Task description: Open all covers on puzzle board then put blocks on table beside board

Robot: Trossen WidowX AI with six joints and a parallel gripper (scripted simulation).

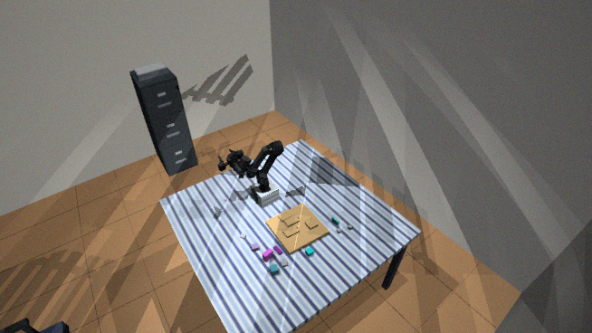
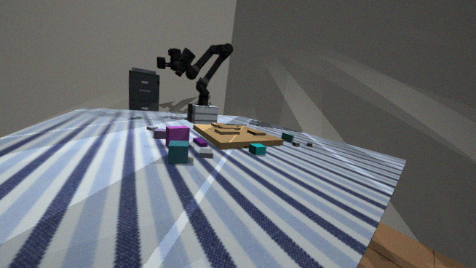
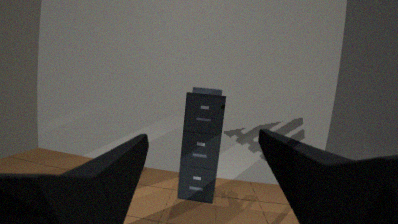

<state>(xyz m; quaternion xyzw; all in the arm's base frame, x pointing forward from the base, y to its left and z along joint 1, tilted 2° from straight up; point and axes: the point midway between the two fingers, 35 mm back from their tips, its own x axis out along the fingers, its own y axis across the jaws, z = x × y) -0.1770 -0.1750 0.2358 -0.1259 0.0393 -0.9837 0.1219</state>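
The wooden puzzle board (image 1: 312, 236) (image 2: 233, 143) lies flat in front of the arm base. Three raised wooden pieces, seemingly covers, sit on it: one toward the base (image 1: 291, 221), one below it (image 1: 291, 233) (image 2: 227, 131) and one to the right (image 1: 311, 224) (image 2: 256, 132). Whether each is open cannot be told; no well or block inside can be made out. My gripper (image 1: 226, 158) (image 2: 167, 58) (image 3: 204, 137) is open and empty, raised high left of the board and turned away from it.
Beside the board lie a magenta block (image 1: 268, 254) (image 2: 177, 135), teal blocks (image 1: 274, 269) (image 1: 310, 252) (image 1: 335, 220), a purple bar (image 1: 278, 250) (image 2: 200, 142), a lilac block (image 1: 254, 247), pale pieces (image 1: 283, 262) (image 1: 243, 236) and small grey pieces (image 1: 349, 227). A dark cabinet (image 1: 169, 122) (image 3: 202, 150) stands beyond the table.
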